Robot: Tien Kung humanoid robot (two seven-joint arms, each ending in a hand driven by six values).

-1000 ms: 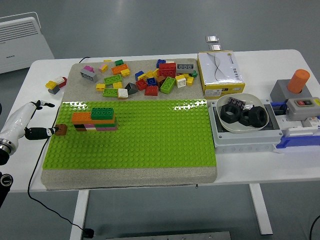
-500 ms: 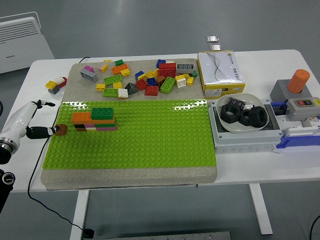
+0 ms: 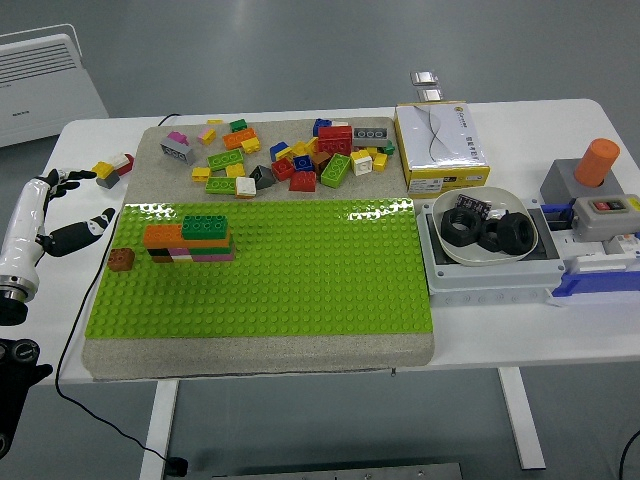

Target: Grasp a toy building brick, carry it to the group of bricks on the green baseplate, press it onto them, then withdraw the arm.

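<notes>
A small brown brick (image 3: 121, 259) sits on the green baseplate (image 3: 300, 280) at its left edge, apart from the stack. The stack of bricks (image 3: 190, 240) has orange and green bricks on top, with pink, black and yellow ones below. My left hand (image 3: 72, 210) is off the plate's left side, fingers spread, holding nothing, a short way up and left of the brown brick. The right arm is out of view.
A pile of loose bricks (image 3: 285, 160) lies on the grey mat behind the plate. A yellow and grey brick pair (image 3: 112, 170) lies on the table at the left. A yellow box (image 3: 440, 145), a bowl of black rings (image 3: 488, 232) and a button box (image 3: 592, 190) stand right.
My left hand let go of the brown brick, which stays at the plate's left edge. The hand has drawn back to the left and lifted away, fingers opened.
</notes>
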